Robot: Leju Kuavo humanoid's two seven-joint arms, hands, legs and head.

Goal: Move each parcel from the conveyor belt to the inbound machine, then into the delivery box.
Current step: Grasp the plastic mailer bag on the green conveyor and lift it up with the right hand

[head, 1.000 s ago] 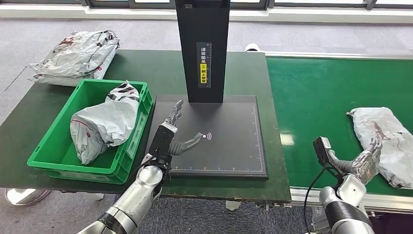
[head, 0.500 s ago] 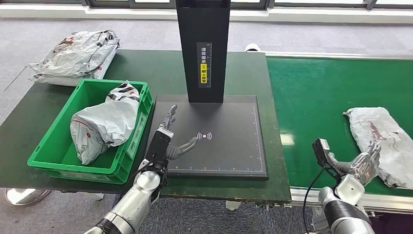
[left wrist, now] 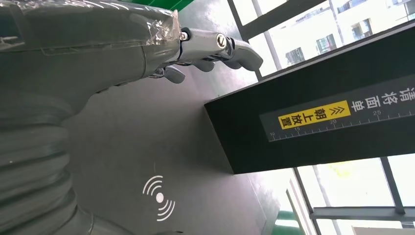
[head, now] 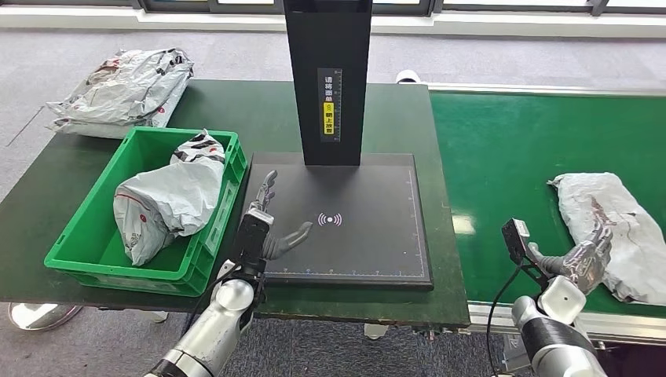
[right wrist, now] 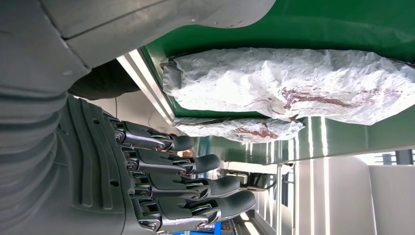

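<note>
Pulling back toward the near edge of the black scanner plate, the left hand has slid away from the white signal mark, which was half covered a second ago and now shows whole; the hand is empty, its fingers spread apart and its thumb held out over the plate, gripping nothing. On the other side the right hand has drawn slightly nearer the robot while the parcel on the green conveyor belt has drifted a little toward the scanner. Seen from the right wrist, this hand's fingers are straight and apart, holding nothing, just beside the near edge of the crumpled grey bag; whether they touch it I cannot tell. That suggests the plate is freed for the next parcel and the pickup is about to start. Farther left, the green crate already holds one bag, and more bags lie beyond it on the far corner of the table.
</note>
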